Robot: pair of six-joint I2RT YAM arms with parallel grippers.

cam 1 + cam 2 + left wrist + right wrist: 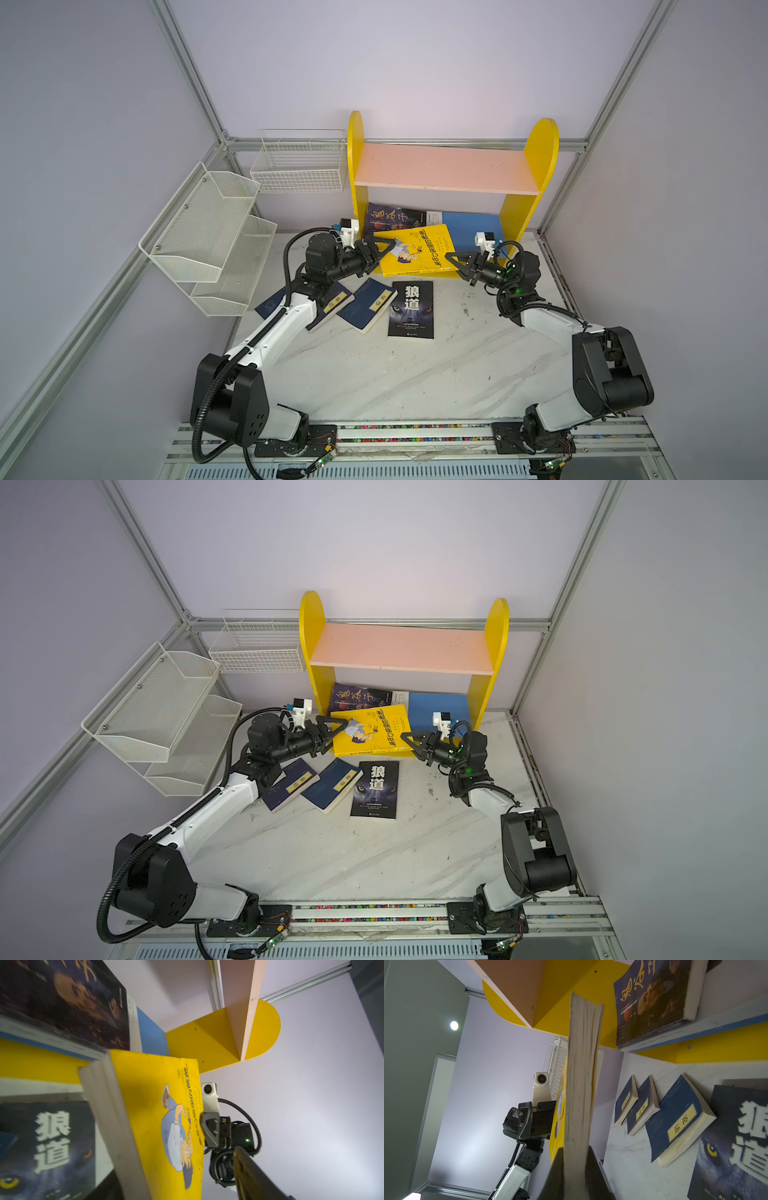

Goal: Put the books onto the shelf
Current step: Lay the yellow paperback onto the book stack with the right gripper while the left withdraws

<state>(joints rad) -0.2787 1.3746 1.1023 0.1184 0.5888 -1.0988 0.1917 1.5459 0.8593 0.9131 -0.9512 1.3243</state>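
Right gripper pinches the page edge of the yellow cartoon book; left gripper stands spread beside it; a light, floppy paperback, probably best bitten deep at mid-edge.

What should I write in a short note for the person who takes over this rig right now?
Grippers: the right gripper is shut on the page edge of the yellow book; the left gripper is open at the book's opposite corner, not gripping.
Position: the yellow book hangs tilted in front of the blue lower board of the shelf, not on it yet.
Done: the portrait book lies on the white book on that board.
Left: the yellow book, three navy books and the wolf book; the last four lie flat on the table.
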